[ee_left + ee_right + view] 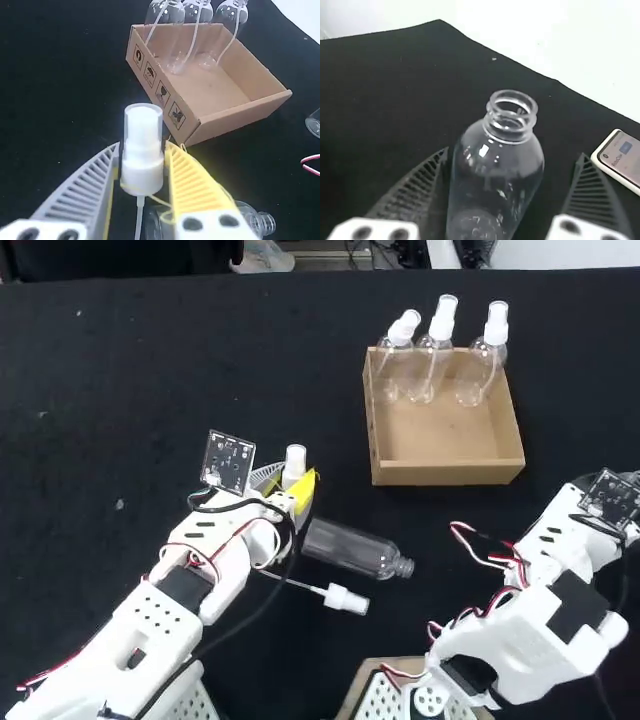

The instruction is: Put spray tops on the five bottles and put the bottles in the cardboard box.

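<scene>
My left gripper [297,477] [142,150] is shut on a white spray top [295,457] [143,150], its thin tube hanging down between the fingers. Just beside it a clear uncapped bottle [355,550] [255,220] lies on its side on the black table. A second spray top [345,598] with its tube lies loose in front of that bottle. The cardboard box [445,472] [210,120] holds three capped bottles [432,360] [192,30] along its far wall. My right gripper [514,155] is open around another uncapped bottle [495,170], which rests against one finger.
The right arm's white body [540,620] fills the near right corner of the table. A phone [620,155] lies beyond the right gripper, near the table edge. Bare black tabletop [150,370] stretches left of the box.
</scene>
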